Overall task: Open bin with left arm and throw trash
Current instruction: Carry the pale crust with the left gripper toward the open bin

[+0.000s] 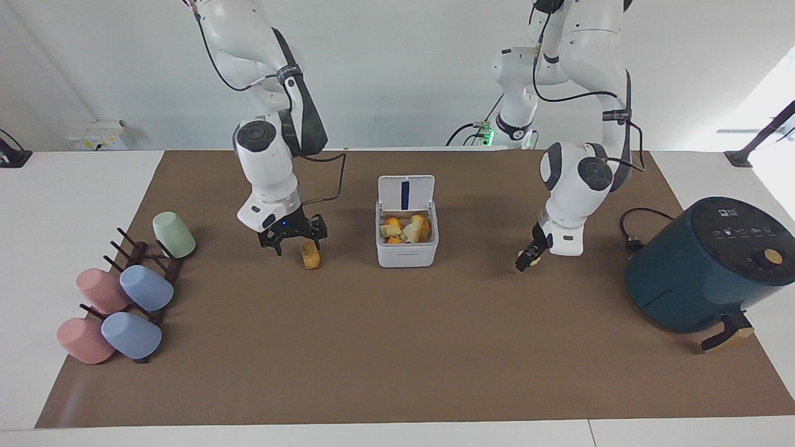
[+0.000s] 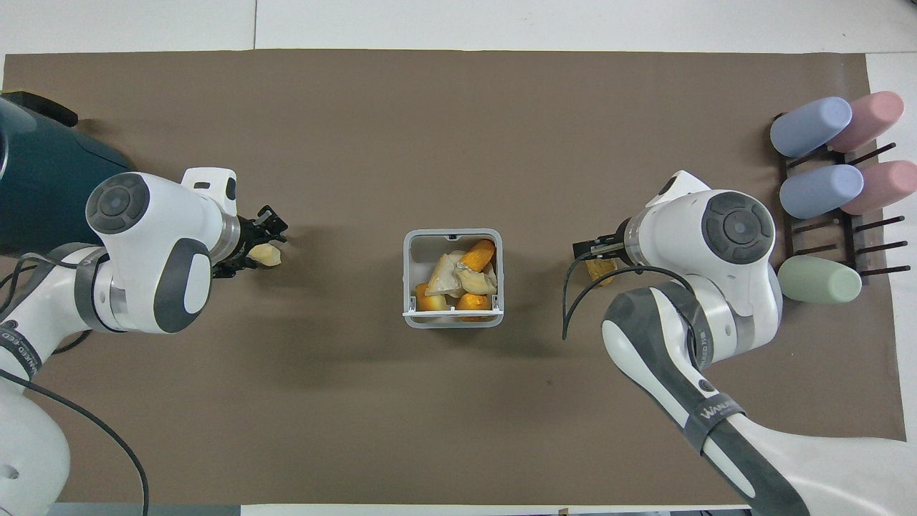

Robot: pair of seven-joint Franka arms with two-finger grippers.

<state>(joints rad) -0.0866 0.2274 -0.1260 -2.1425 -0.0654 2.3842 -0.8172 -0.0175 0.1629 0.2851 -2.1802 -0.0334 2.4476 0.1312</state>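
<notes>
Boxy white plastic bin point(image 1: 407, 250) lid up, left gripper point(image 1: 526, 261) around pale lump point(image 2: 266, 254), grip unclear, right gripper point(image 1: 293, 239) spread over oblong scrap point(image 1: 310, 254).

Two high opposed views, shared table point(image 1: 397, 347)

The right arm point(image 2: 702, 251) hides part of the orange-brown scrap point(image 2: 599, 268).

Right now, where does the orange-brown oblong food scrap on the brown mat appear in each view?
Facing view: the orange-brown oblong food scrap lies left of centre, beside the right gripper.
Overhead view: it lies right of centre, partly covered by that arm.
Shared landmark: the small white cube-shaped plastic bin, lid open, at the middle of both.
</notes>
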